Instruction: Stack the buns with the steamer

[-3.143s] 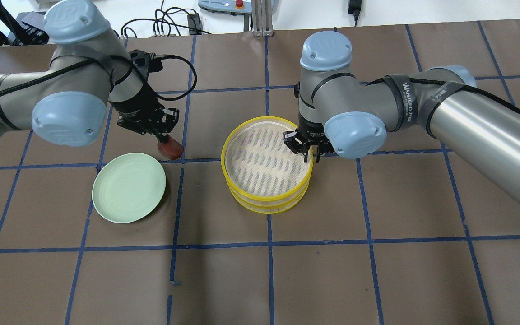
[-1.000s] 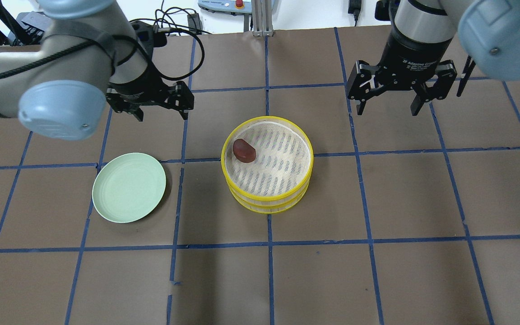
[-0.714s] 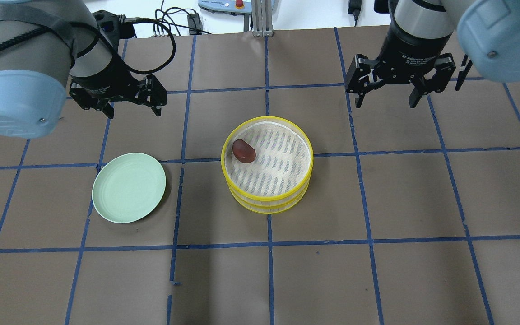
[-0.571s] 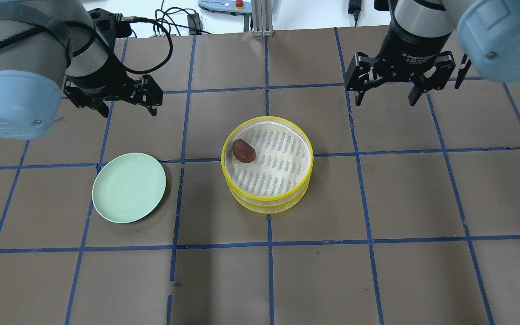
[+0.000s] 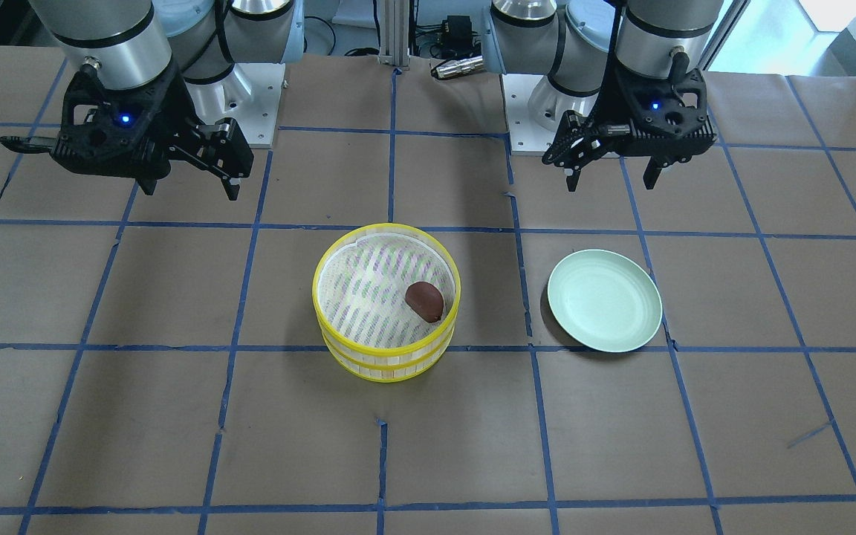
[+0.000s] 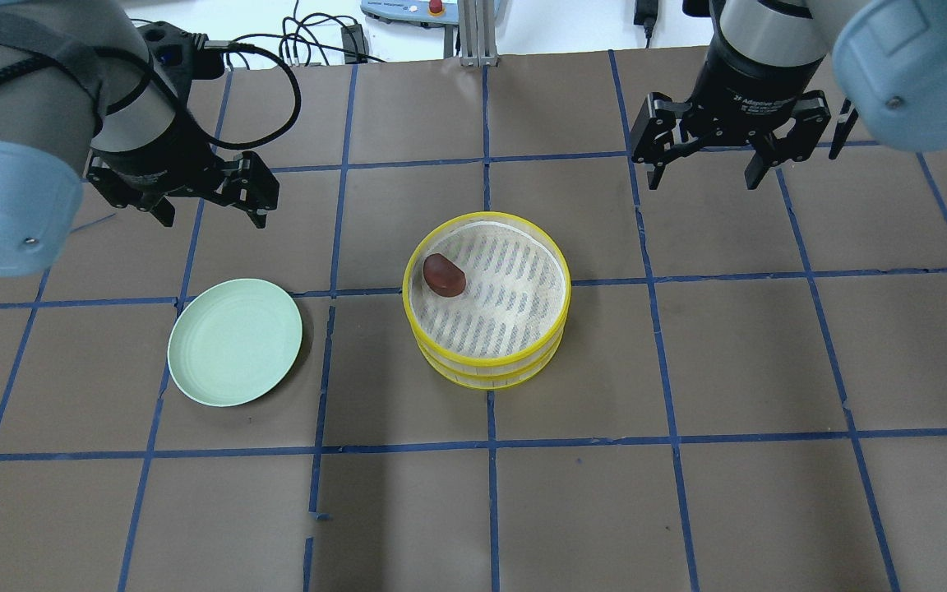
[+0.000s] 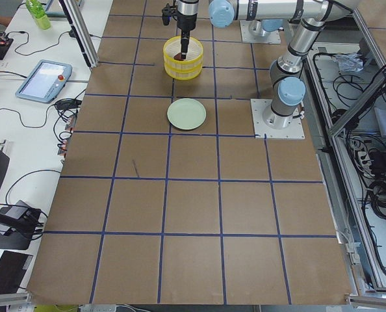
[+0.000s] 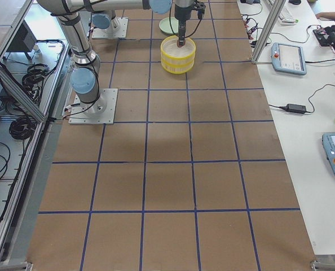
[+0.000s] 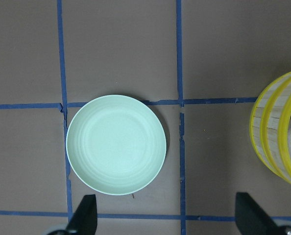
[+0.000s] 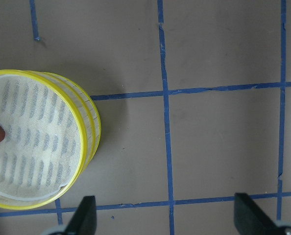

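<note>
A yellow two-tier steamer (image 6: 490, 366) stands mid-table, also in the front view (image 5: 387, 362). The dark reddish-brown bun (image 6: 444, 275) lies in its top tray near the rim on the plate's side, also in the front view (image 5: 424, 301). The white bun is out of view. The pale green plate (image 6: 234, 341) is empty and shows in the left wrist view (image 9: 116, 144). My left gripper (image 6: 212, 215) is open and empty, high above the table behind the plate. My right gripper (image 6: 702, 181) is open and empty, behind and to the right of the steamer.
The table is brown paper with a blue tape grid. Cables and a control box lie past its far edge (image 6: 317, 41). The arms' base plates (image 5: 532, 111) sit at the robot's side of the table.
The left gripper held the brown bun by the plate; the bun now lies in the steamer. Both grippers have opened and risen. The left one has drifted left in the last second.
</note>
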You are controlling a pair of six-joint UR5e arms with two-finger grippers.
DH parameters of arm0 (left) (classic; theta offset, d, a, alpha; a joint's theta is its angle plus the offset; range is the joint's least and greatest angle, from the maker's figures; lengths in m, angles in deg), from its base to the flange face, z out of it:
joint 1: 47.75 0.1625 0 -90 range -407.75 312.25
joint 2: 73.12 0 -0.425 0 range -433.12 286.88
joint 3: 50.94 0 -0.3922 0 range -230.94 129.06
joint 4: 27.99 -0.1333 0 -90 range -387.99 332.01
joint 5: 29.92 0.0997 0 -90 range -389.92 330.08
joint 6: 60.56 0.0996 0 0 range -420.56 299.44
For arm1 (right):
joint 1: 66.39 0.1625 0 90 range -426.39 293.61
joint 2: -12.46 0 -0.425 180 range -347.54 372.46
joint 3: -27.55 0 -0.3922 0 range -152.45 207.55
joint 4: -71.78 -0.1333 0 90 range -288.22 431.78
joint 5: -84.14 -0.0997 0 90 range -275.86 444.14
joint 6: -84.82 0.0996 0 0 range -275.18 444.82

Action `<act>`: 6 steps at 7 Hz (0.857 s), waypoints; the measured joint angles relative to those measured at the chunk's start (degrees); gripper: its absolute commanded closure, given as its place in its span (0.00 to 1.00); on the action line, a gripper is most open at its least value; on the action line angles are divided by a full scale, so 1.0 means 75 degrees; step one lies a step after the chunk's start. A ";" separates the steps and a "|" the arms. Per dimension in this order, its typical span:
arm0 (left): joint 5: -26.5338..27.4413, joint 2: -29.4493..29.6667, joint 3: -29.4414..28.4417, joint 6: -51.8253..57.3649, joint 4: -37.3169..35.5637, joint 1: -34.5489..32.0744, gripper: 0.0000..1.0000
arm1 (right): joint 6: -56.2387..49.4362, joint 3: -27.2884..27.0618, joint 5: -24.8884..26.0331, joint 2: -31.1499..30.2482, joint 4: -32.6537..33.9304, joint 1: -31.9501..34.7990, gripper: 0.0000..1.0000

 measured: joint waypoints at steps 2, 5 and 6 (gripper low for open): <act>-0.0007 -0.0270 -0.0021 0.0048 0.0322 0.0001 0.00 | -0.0001 -0.0002 0.0000 0.0000 -0.0008 -0.0001 0.00; -0.0026 -0.0335 -0.0036 0.0113 0.0364 0.0002 0.00 | -0.0102 -0.0012 0.0008 0.0000 -0.0005 0.0003 0.00; -0.0072 -0.0337 0.0002 0.0111 0.0374 -0.0008 0.00 | -0.0129 -0.0013 0.0004 0.0000 -0.0002 0.0013 0.00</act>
